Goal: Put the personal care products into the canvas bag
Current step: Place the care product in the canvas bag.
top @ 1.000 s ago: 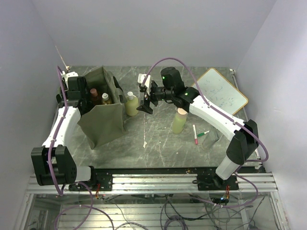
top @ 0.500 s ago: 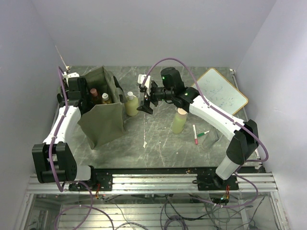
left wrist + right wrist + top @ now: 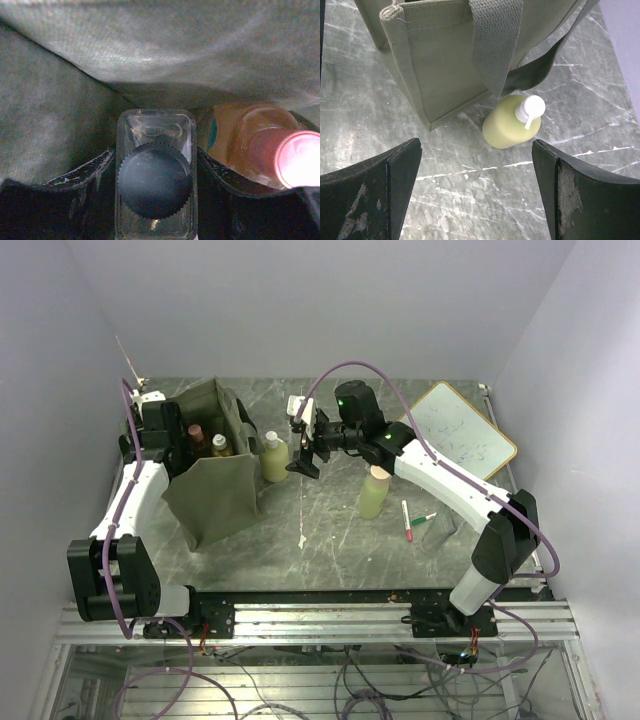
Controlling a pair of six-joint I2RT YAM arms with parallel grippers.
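The olive canvas bag (image 3: 215, 485) stands upright at the left. My left gripper (image 3: 174, 438) reaches into it, opening around a clear bottle with a black cap (image 3: 155, 177), its fingers (image 3: 102, 162) on both sides. Beside that bottle stands an amber bottle with a pink cap (image 3: 252, 142), and a second capped bottle (image 3: 221, 446) shows in the bag's mouth. A yellow-green pump bottle (image 3: 274, 457) stands on the table just right of the bag. My right gripper (image 3: 304, 449) hovers open close to it, nothing between its fingers. A light green bottle (image 3: 373, 492) stands mid-table.
A red marker (image 3: 407, 521) and a green marker (image 3: 424, 519) lie right of the light green bottle. A wood-framed whiteboard (image 3: 458, 430) lies at the back right. In the right wrist view the bag's strap (image 3: 495, 45) hangs just above the pump bottle (image 3: 512, 125).
The left arm's elbow has shifted slightly. Both grippers keep their places, and the left one is opening slightly.
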